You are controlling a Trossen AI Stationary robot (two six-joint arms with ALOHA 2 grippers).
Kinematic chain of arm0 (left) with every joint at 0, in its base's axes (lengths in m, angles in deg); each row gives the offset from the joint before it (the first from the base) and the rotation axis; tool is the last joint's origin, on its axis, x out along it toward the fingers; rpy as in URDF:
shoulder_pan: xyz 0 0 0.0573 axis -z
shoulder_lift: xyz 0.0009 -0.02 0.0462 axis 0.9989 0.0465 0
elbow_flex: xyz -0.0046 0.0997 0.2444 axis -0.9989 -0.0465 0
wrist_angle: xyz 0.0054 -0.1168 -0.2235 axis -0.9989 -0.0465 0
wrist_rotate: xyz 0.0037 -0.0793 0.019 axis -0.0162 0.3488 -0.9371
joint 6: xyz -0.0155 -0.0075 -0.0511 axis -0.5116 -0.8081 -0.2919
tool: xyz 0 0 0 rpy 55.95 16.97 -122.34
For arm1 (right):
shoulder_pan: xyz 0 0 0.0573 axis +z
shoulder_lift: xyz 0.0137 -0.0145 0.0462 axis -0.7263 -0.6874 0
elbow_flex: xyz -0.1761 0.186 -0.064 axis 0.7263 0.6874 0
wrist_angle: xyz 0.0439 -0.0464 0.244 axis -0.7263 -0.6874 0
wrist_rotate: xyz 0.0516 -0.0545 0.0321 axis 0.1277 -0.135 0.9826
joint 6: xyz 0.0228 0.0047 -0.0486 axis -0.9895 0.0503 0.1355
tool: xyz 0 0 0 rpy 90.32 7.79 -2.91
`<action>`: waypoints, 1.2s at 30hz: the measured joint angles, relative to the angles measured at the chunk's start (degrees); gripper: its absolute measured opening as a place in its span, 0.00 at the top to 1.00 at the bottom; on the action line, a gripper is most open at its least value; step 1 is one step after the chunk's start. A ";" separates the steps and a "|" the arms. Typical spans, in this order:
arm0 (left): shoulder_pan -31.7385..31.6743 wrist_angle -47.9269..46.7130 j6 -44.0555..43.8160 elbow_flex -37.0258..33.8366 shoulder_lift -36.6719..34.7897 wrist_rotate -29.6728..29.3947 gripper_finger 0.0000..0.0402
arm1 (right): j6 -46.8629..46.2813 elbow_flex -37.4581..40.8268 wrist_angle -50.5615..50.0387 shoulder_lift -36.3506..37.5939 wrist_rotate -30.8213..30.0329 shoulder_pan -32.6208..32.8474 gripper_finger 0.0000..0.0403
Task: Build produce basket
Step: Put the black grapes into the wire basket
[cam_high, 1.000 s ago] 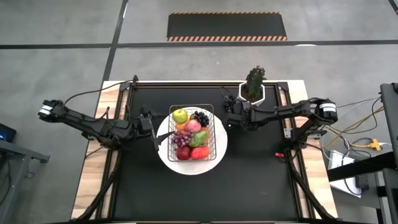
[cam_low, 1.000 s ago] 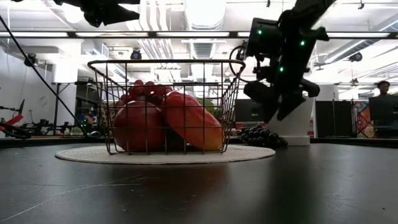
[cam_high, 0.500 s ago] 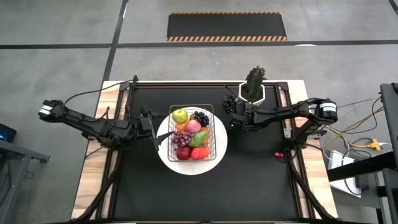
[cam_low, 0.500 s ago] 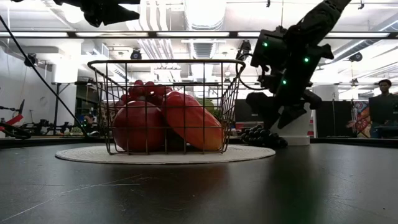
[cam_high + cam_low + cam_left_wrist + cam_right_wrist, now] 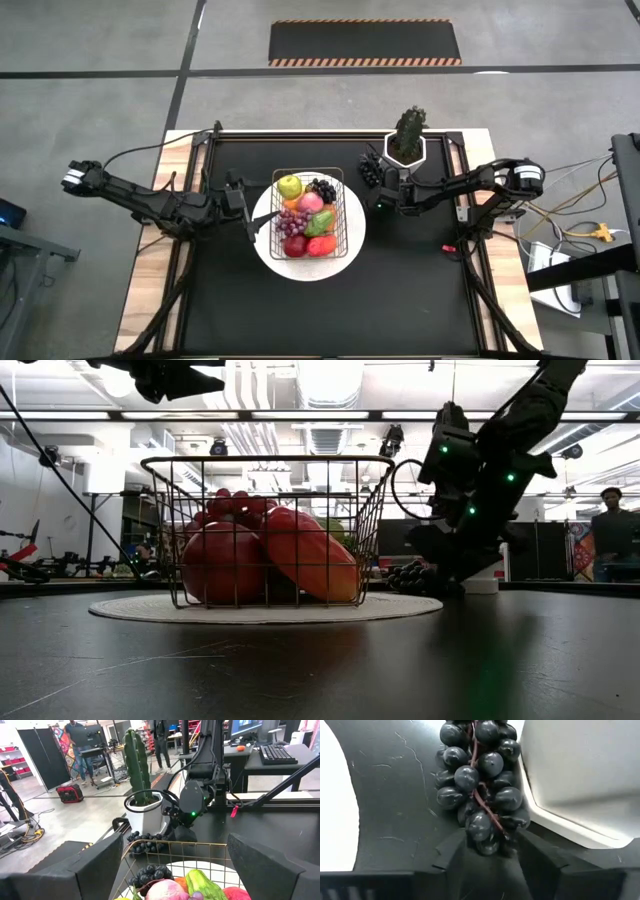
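Note:
A dark grape bunch (image 5: 480, 785) lies on the black table against the white plant pot (image 5: 407, 150). My right gripper (image 5: 490, 847) slants down over it, shut on its near end. The wire basket (image 5: 170, 530) stands on a round white plate (image 5: 275, 255) and holds apples, a peach, a second dark grape bunch and other toy produce (image 5: 305, 215). My left gripper (image 5: 175, 865) hangs open and level at the basket's left side, above the table, with nothing between its fingers. My right gripper has the end grapes of the bunch (image 5: 487, 842) between its two fingers (image 5: 451, 851), one finger on each side. It comes slanting down from the table's right, along the bunch. The bunch lies flat on the table, its far part beside the pot.
The pot with its spiky green plant (image 5: 409, 128) stands just behind the bunch, close to my right gripper. The plate's rim (image 5: 335, 795) lies a short way to the other side. Bare black table (image 5: 400, 280) spreads toward the near edge.
My right gripper has sunk toward the table and come down onto the grape bunch beside the pot. In the high view it has drawn back a little toward the right edge, so the bunch now shows.

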 joint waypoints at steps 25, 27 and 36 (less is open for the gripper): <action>-0.02 0.68 0.07 -0.07 0.00 0.00 0.16 | -8.28 -7.74 -27.75 10.63 5.81 8.40 0.84; -0.02 0.61 0.13 -0.07 0.02 0.00 0.16 | -8.03 -7.74 -25.19 9.58 2.91 6.95 0.75; -0.04 0.42 0.22 -0.07 0.02 0.00 0.16 | -4.07 -7.74 -15.22 1.04 0.13 0.28 0.39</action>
